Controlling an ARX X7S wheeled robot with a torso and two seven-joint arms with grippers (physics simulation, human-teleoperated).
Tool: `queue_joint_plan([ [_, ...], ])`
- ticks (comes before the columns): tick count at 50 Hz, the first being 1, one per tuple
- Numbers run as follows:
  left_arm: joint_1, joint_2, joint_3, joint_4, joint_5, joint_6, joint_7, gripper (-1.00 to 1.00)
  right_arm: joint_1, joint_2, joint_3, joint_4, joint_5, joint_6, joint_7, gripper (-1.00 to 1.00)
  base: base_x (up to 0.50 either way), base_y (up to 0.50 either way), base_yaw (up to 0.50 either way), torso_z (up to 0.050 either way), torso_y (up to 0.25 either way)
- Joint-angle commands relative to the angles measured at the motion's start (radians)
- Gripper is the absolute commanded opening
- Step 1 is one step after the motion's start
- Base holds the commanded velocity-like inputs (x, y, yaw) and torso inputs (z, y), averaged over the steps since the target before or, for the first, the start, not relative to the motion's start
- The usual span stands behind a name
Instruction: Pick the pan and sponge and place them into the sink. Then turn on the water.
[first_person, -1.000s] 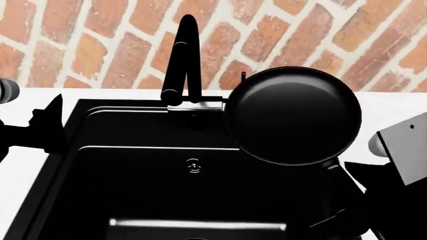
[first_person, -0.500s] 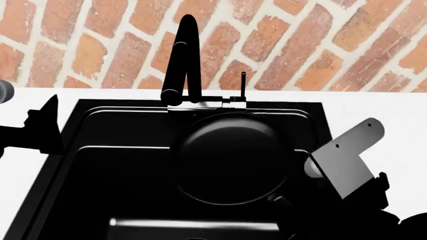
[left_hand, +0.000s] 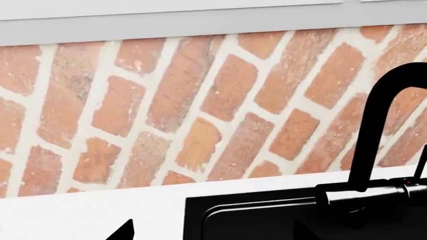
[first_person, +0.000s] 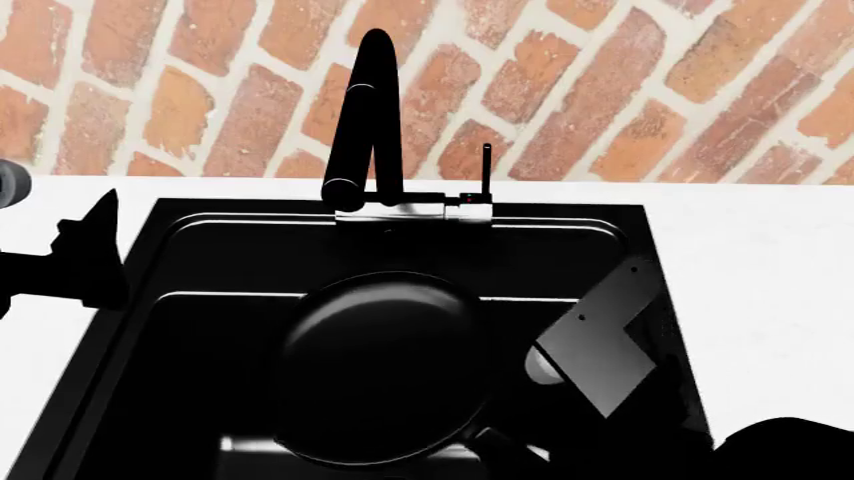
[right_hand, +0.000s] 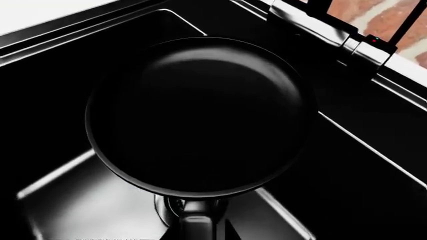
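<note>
The black pan (first_person: 380, 370) hangs low inside the black sink (first_person: 240, 260), over its middle. In the right wrist view the pan (right_hand: 200, 115) takes up the middle of the frame, and my right gripper (right_hand: 197, 229) is shut on the base of its handle (right_hand: 197, 220). My left gripper (first_person: 91, 252) hovers over the white counter just left of the sink. In the left wrist view the left gripper (left_hand: 213, 234) is open with nothing between its fingertips (left_hand: 125, 231). The tap (first_person: 367, 110) arches at the sink's back edge, its thin lever (first_person: 486, 170) upright. The sponge is out of view.
A brick wall (first_person: 601, 90) rises right behind the tap. White counter (first_person: 761, 260) runs on both sides of the sink. My right arm's grey bracket (first_person: 601, 345) reaches over the sink's right side.
The pan has come down and to the left, from above the sink's back right corner into the basin, with the right arm following. The left gripper has stayed put.
</note>
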Motion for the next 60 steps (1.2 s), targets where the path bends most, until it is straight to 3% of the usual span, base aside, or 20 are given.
queue_joint_plan([
  [1, -0.001, 0.002, 0.003, 0.0, -0.002, 0.002, -0.006, 1.0, 0.025, -0.02, -0.008, -0.004, -0.044, -0.043, -0.042, -1.0, 0.0, 0.0, 0.0, 0.0, 0.0],
  [37, 0.008, -0.023, -0.005, -0.006, -0.014, 0.013, 0.002, 1.0, 0.008, -0.124, -0.184, 0.12, -0.22, -0.154, -0.19, -1.0, 0.0, 0.0, 0.0, 0.0, 0.001],
  [60, 0.015, -0.022, 0.003, -0.009, -0.016, 0.018, -0.005, 1.0, -0.031, -0.26, -0.232, 0.355, -0.311, -0.291, -0.231, -1.0, 0.0, 0.0, 0.0, 0.0, 0.001],
])
